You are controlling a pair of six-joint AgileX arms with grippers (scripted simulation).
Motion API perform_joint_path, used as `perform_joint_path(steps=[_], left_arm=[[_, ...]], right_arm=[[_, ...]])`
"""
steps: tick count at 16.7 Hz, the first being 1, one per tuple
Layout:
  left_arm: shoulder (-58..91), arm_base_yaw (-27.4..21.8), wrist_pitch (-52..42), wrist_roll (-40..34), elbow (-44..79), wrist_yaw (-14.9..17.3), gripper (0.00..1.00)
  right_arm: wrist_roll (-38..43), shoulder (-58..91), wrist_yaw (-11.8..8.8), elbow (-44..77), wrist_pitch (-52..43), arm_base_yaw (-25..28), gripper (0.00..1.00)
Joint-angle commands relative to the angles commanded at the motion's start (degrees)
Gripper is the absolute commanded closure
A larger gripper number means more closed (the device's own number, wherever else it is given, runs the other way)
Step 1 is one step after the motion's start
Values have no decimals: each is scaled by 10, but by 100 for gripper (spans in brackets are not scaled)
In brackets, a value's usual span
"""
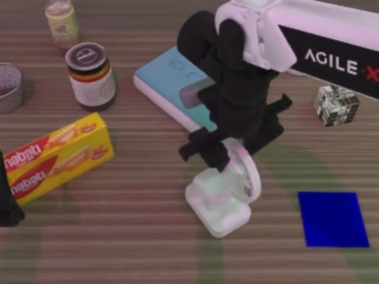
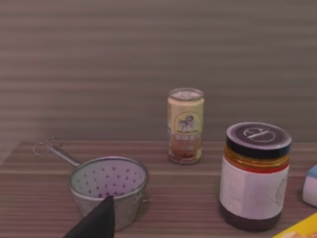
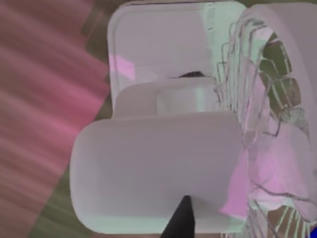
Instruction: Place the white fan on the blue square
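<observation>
Right gripper [image 1: 224, 155] sits low over the white fan [image 1: 222, 198], black fingers covering the top of the ring head; whether they clamp it, cannot tell. Fan base shows just below the gripper on the table [image 1: 136, 236]. Right wrist view is filled by the fan body, grille [image 3: 270, 99] cut off at the edge. Blue square [image 1: 333, 219] lies well off to the gripper's right, apart from the fan. Light-blue book [image 1: 169, 83] is partly hidden behind the arm. Left gripper [image 1: 9, 201] parked at the left edge, mostly cropped.
</observation>
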Motion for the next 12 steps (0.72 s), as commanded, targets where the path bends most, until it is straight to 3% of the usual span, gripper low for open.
perform_joint_path(steps=[4, 12], left_arm=[[0, 0, 0, 0, 0, 0, 0], [0, 0, 0, 0, 0, 0, 0]], right_arm=[[0, 0, 0, 0, 0, 0, 98], [0, 0, 0, 0, 0, 0, 100]])
